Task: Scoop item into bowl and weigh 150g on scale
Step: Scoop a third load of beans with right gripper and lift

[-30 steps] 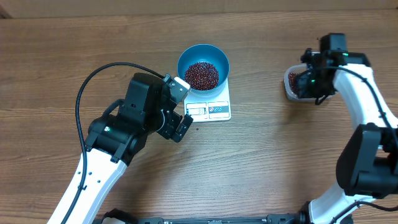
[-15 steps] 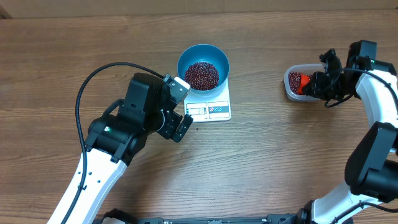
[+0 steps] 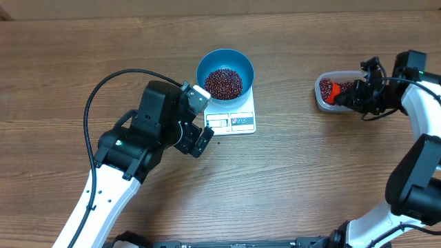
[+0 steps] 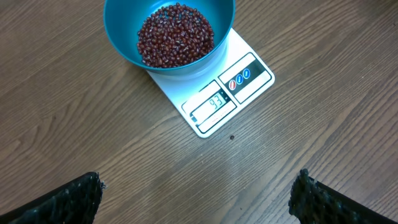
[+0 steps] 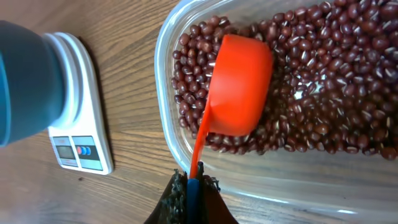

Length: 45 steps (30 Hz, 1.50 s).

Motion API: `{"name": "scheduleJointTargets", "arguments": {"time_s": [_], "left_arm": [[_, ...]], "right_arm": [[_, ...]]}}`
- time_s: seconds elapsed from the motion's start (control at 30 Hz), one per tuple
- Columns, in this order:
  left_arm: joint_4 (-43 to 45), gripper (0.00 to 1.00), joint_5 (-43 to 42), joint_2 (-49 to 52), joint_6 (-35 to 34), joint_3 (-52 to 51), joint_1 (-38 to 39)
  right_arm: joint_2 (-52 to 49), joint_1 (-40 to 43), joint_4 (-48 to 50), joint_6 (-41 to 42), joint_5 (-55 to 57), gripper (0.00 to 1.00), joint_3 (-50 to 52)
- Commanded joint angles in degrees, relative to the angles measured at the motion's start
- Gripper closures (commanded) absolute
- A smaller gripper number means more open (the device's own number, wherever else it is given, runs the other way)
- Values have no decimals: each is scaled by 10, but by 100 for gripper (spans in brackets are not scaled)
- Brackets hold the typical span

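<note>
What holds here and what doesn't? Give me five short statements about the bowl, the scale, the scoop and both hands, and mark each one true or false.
1. The blue bowl sits on the white scale. True.
2. The bowl is empty. False: it holds a heap of beans.
3. The right hand grips the orange scoop by its handle, with the cup down among the beans in the clear tub. True.
4. The left hand is shut on the scale. False: it is open, holds nothing and is apart from the scale.
5. The scale's display is blank. False: digits show on it.
</note>
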<state>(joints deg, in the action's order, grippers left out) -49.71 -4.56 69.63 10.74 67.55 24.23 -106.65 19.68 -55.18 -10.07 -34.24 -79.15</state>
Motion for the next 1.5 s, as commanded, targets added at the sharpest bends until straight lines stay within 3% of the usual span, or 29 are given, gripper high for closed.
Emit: {"name": "scheduleJointTargets", "arguments": {"time_s": [0.0,0.6,1.47], "left_arm": [[2,0,-10,-5,9,13,-3],[2,1,-10,-5,9,13,-3],[2,0,-10,-5,9,13,-3]], "right_arm": [[-3,0,-3,9,-49,96,5],[-3,2,-6,45,-33,96,32],[-3,104,-28,6,-179,96,43]]}}
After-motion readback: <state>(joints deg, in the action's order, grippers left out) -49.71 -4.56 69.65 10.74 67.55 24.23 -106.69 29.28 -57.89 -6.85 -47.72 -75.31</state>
